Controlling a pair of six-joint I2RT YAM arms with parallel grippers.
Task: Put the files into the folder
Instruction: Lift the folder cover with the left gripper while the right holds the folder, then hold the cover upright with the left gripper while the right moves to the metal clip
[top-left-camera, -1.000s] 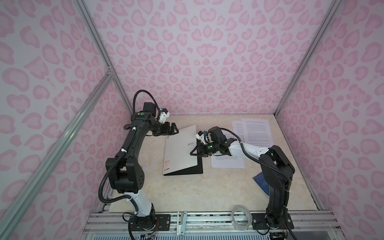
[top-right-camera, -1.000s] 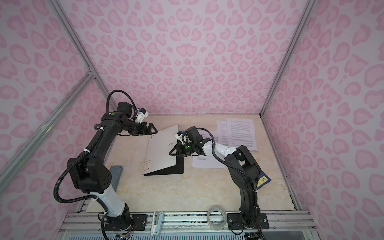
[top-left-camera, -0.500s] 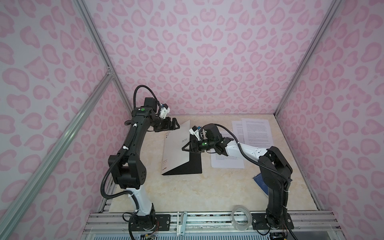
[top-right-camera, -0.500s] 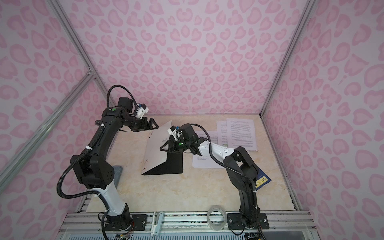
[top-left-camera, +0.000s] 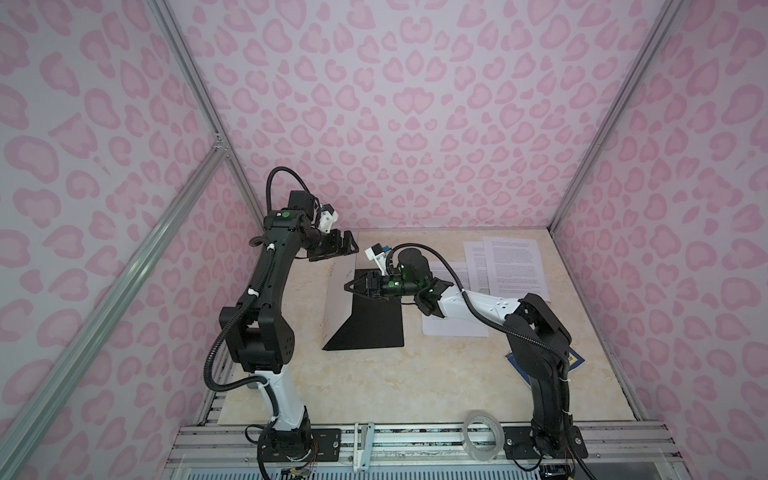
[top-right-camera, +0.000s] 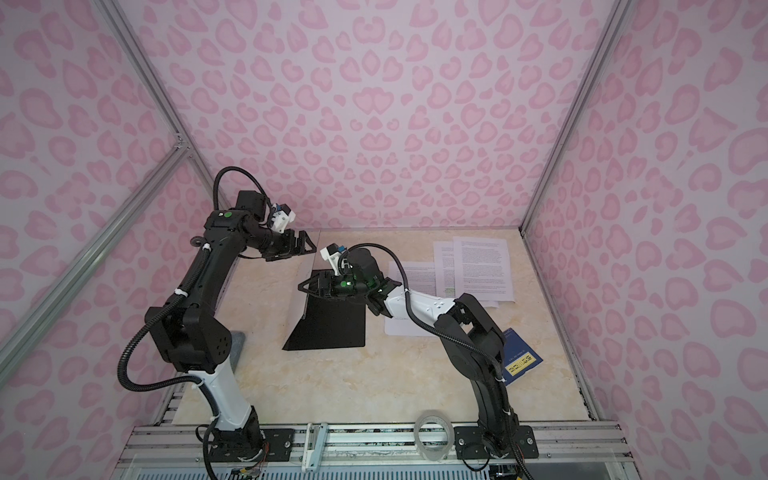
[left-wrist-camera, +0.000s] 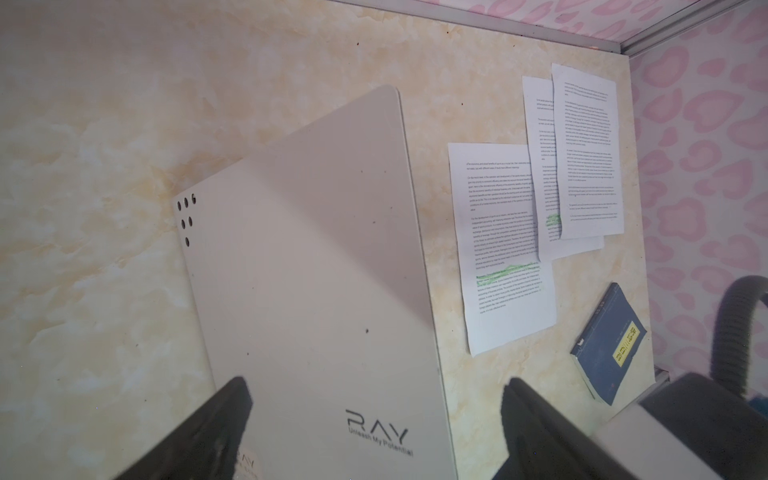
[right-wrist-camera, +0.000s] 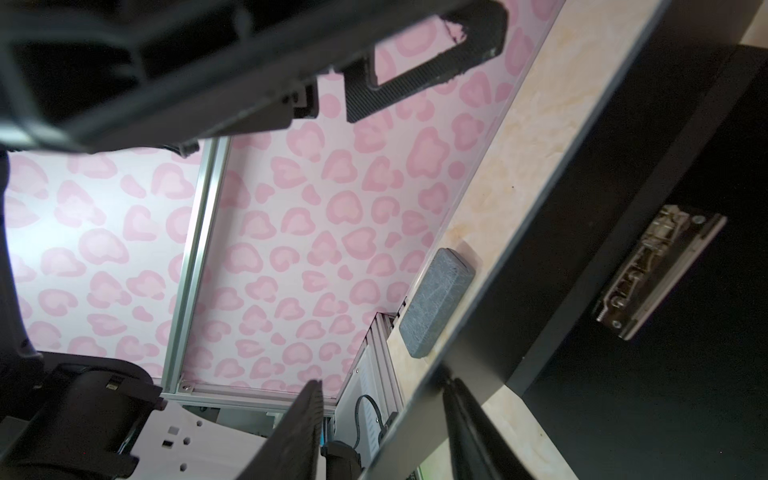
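Observation:
The folder (top-left-camera: 338, 299) (top-right-camera: 332, 324) (left-wrist-camera: 311, 270) stands half open in the middle of the table. Its grey-white "RAY" cover is raised almost upright and its black inside with the metal clip (right-wrist-camera: 656, 270) lies flat. My right gripper (top-left-camera: 349, 286) (top-right-camera: 303, 286) (right-wrist-camera: 382, 378) is open astride the cover's free edge, one finger against it. My left gripper (top-left-camera: 347, 245) (top-right-camera: 301, 243) (left-wrist-camera: 376, 384) hovers open just above the cover's far top corner, holding nothing. Three printed files (top-left-camera: 515, 266) (top-right-camera: 484, 266) (left-wrist-camera: 503, 249) lie overlapping at the back right, one partly under my right arm.
A dark blue booklet (top-left-camera: 575, 361) (top-right-camera: 519, 361) (left-wrist-camera: 611, 340) lies at the right edge behind my right arm. A tape roll (top-left-camera: 482, 432) (top-right-camera: 432, 430) sits on the front rail. A grey block (top-right-camera: 237, 345) (right-wrist-camera: 436, 303) lies by the left arm's base.
My right gripper moved left and swung the folder's cover from a low tilt up to nearly upright, and its jaws widened. My left gripper rose back above the cover's top.

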